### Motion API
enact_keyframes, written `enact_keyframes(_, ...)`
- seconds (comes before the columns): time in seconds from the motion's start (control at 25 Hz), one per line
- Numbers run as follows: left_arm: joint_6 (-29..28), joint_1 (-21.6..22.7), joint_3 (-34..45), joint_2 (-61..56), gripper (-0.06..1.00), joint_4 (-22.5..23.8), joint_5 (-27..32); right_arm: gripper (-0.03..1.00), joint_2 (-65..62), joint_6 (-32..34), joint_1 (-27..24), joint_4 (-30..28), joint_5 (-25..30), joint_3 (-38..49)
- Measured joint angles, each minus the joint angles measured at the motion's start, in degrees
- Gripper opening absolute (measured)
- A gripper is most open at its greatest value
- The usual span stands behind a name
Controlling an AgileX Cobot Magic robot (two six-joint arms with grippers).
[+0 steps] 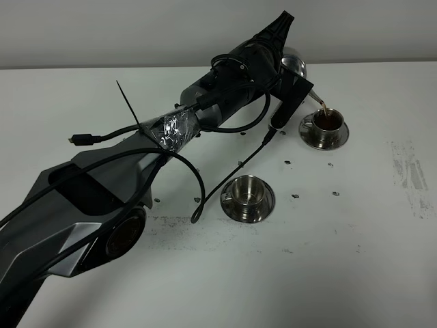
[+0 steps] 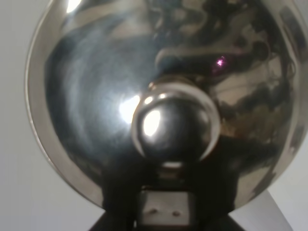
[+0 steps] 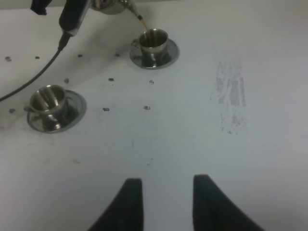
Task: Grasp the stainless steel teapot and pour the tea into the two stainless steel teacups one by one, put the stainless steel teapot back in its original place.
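Left tool (image 1: pixel 290 87) is clamped on the stainless steel teapot (image 1: pixel 295 65) and holds it clear of the desk (image 1: pixel 355 260). Its fingers hide part of the pot body. The pot is tipped, spout (image 1: pixel 318 100) down, just above and beside the far teacup (image 1: pixel 326 121). A thin brown stream (image 1: pixel 326 108) runs from the spout tip into that cup. The cup shows dark tea inside and sits on its saucer (image 1: pixel 341 139).

In the left wrist view the pot's domed lid (image 2: pixel 96 96) fills the frame, with the knob (image 2: pixel 175 122) near the centre. The grip point can't be made out there.

The near teacup (image 1: pixel 247 190) stands on its own saucer (image 1: pixel 263 208), well apart from the far teacup, on the side nearer the arm bases. No tea is visible in it. A black cable (image 1: pixel 246 160) trails over the desk between the two cups.

Right tool (image 3: pixel 168 204) is spread open with nothing between its fingers (image 3: pixel 132 202). It hangs over bare desk well away from the far teacup. A scuffed patch (image 3: pixel 231 96) lies on the desk beside the far teacup, on the side away from the near teacup.
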Motion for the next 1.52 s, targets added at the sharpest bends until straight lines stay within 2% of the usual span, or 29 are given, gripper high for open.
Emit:
enact_keyframes(0.36, -2.9, 0.0, 0.0, 0.0, 0.19, -0.5, 0.5, 0.24, 0.0, 0.0, 0.0, 0.0, 0.0, 0.0)
enact_keyframes(0.68, -4.0, 0.4, 0.0, 0.0, 0.19, -4.5, 3.0, 0.24, 0.0, 0.0, 0.0, 0.0, 0.0, 0.0)
enact_keyframes(0.84, -6.7, 0.8, 0.0, 0.0, 0.19, -6.7, 3.8, 0.24, 0.0, 0.0, 0.0, 0.0, 0.0, 0.0)
enact_keyframes(0.96, -7.6, 1.5, 0.0, -0.1, 0.19, -10.2, 5.2, 0.24, 0.0, 0.0, 0.0, 0.0, 0.0, 0.0)
enact_keyframes(1.2, -7.7, 3.2, 0.3, -2.3, 0.19, -24.0, 11.2, 0.24, 0.0, 0.0, 0.0, 0.0, 0.0, 0.0)
enact_keyframes(1.52, -10.1, 4.4, 9.9, -11.5, 0.19, -32.1, 15.3, 0.24, 0.0, 0.0, 0.0, 0.0, 0.0, 0.0)
